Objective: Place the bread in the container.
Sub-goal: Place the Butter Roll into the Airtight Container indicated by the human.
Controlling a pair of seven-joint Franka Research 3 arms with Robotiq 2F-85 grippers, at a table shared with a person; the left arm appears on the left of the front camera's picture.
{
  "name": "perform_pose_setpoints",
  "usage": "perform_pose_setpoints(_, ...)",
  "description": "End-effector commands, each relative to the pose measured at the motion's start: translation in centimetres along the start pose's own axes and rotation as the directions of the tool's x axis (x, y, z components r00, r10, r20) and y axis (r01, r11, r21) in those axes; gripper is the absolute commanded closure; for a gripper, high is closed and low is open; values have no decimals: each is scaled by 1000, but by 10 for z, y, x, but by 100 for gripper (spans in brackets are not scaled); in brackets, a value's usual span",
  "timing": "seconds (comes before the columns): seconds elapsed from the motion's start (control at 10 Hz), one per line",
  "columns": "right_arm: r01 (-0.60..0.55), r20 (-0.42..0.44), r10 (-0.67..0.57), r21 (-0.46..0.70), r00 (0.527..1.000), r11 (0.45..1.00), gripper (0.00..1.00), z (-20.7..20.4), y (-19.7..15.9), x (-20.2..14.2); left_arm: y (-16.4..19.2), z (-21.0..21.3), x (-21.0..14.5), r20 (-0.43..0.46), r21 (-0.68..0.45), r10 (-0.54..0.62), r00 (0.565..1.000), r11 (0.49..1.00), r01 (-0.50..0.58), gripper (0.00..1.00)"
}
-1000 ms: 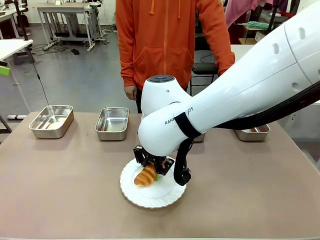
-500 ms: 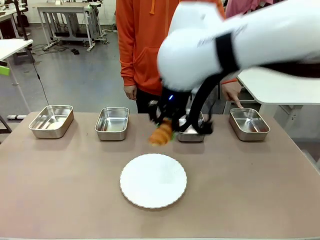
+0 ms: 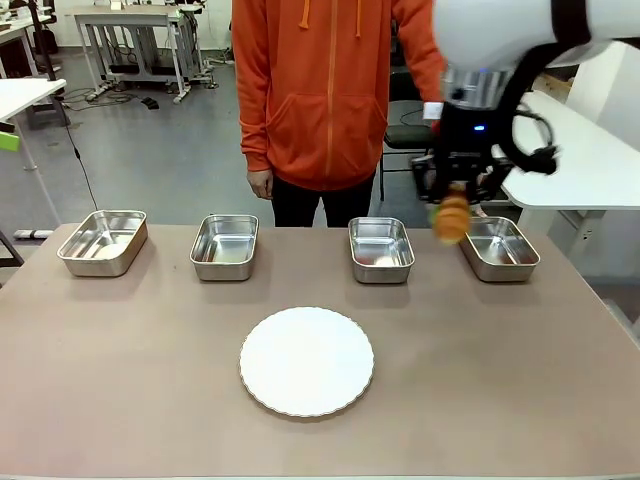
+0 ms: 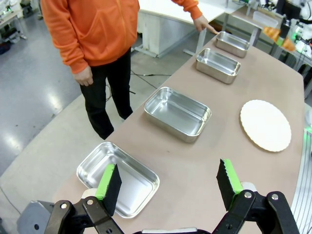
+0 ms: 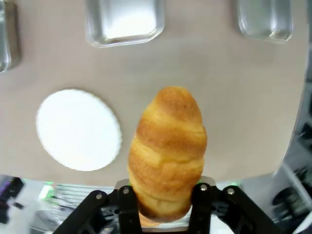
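The bread (image 5: 168, 151) is golden brown with darker stripes across it. The four pans (image 3: 380, 248) are shiny silver. The plate (image 3: 306, 361) is white with a wavy edge. The table (image 3: 130, 360) is dull brown. The person's hoodie (image 3: 320, 90) is bright orange. The left gripper (image 4: 168, 187) is black with green pads (image 4: 229, 175).

Glossy, ridged bread (image 5: 168, 151); shiny steel container (image 3: 498, 247); matt white plate (image 3: 306, 361).

Right end effector (image 3: 452, 200) raised, clamped; left end effector (image 4: 168, 184) spread.

Bread (image 5: 167, 151) base hidden between right claw (image 5: 165, 204) fingers; far pans (image 5: 124, 22) cut by top edge.
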State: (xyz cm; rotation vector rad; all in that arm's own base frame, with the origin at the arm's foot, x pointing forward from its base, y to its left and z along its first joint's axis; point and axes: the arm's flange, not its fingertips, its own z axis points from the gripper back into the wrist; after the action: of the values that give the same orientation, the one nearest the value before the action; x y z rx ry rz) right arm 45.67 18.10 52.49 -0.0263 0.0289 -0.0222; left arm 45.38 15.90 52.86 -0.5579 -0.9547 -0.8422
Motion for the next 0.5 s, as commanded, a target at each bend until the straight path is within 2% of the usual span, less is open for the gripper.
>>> perform_pose_setpoints(0.0, -196, 127, 205, -80, 971, 977, 58, -19, -39, 35, -2, 1, 2, 7, -2, -5, 1000, 1000, 5, 0)
perform_pose_setpoints(0.1, -266, 163, 274, -69, 948, 961, 58, -28, -57, 44, -2, 1, 2, 7, -2, -5, 1000, 1000, 5, 0)
perform_pose_setpoints(0.2, -251, 187, 263, -87, 947, 964, 58, -34, -72, 47, -2, 1, 2, 7, -2, -5, 1000, 1000, 5, 0)
perform_pose_setpoints(0.3, -156, 174, 156, -12, 972, 988, 58, -36, -76, 54, -2, 1, 2, 7, -2, -5, 1000, 1000, 5, 0)
perform_pose_setpoints(0.4, -237, 124, 249, -104, 961, 966, 58, -25, -68, 52, -2, 1, 2, 7, -2, -5, 1000, 1000, 5, 0)
